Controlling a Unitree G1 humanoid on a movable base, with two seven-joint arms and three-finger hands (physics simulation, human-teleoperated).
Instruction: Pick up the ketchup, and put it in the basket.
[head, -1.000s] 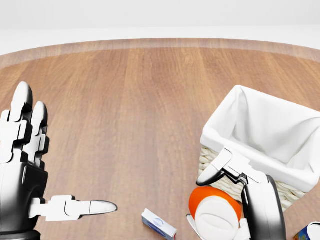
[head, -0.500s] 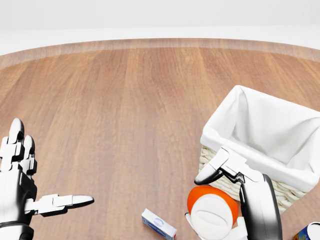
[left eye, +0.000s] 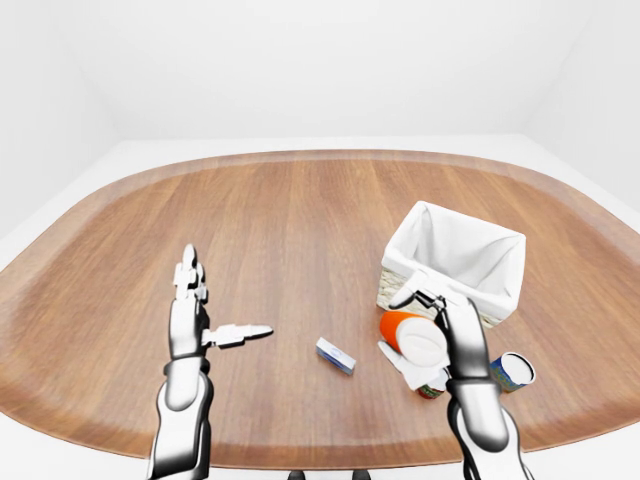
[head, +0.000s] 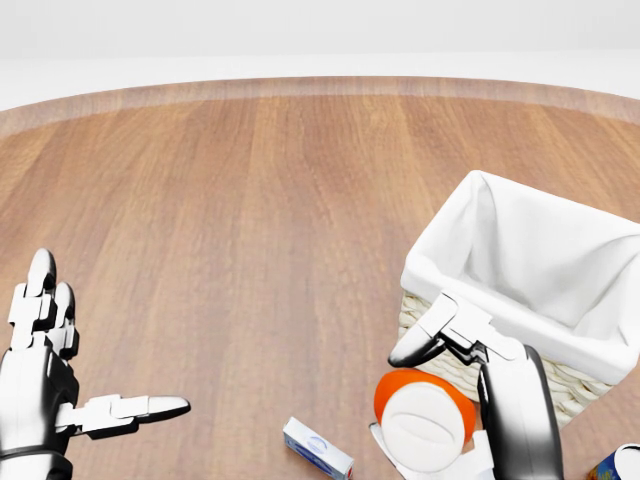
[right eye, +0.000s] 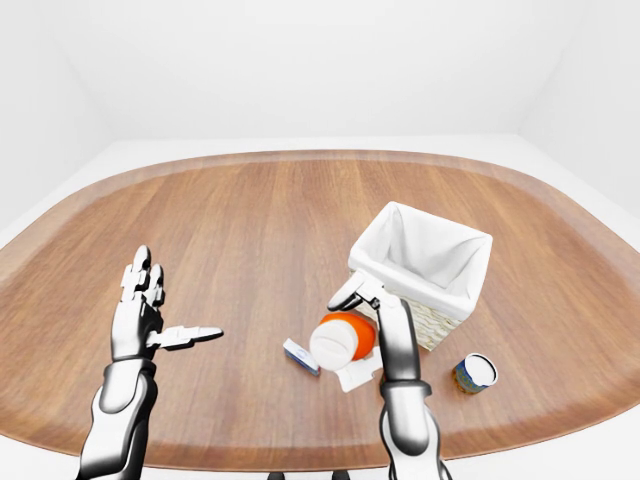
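Note:
The ketchup (head: 428, 425) is an orange-red bottle with a broad white cap that faces the camera, low in the head view just left of the basket. My right hand (head: 395, 400) is shut on it, fingers (head: 440, 330) curled over its top and the thumb at its upper left. The basket (head: 520, 250) is wicker with a white cloth liner and stands at the right, touching or nearly touching the hand's far side. My left hand (head: 95, 350) is open at the lower left, fingers upright and thumb pointing right, holding nothing.
A small blue-and-white box (head: 318, 448) lies on the wooden table left of the ketchup. A blue can (left eye: 512, 371) stands right of my right arm, below the basket. The oval table's near edge (left eye: 320, 445) runs under both forearms.
My left hand has dropped lower and drawn left since a second ago, then sunk slightly. The right hand and ketchup have shifted only slightly.

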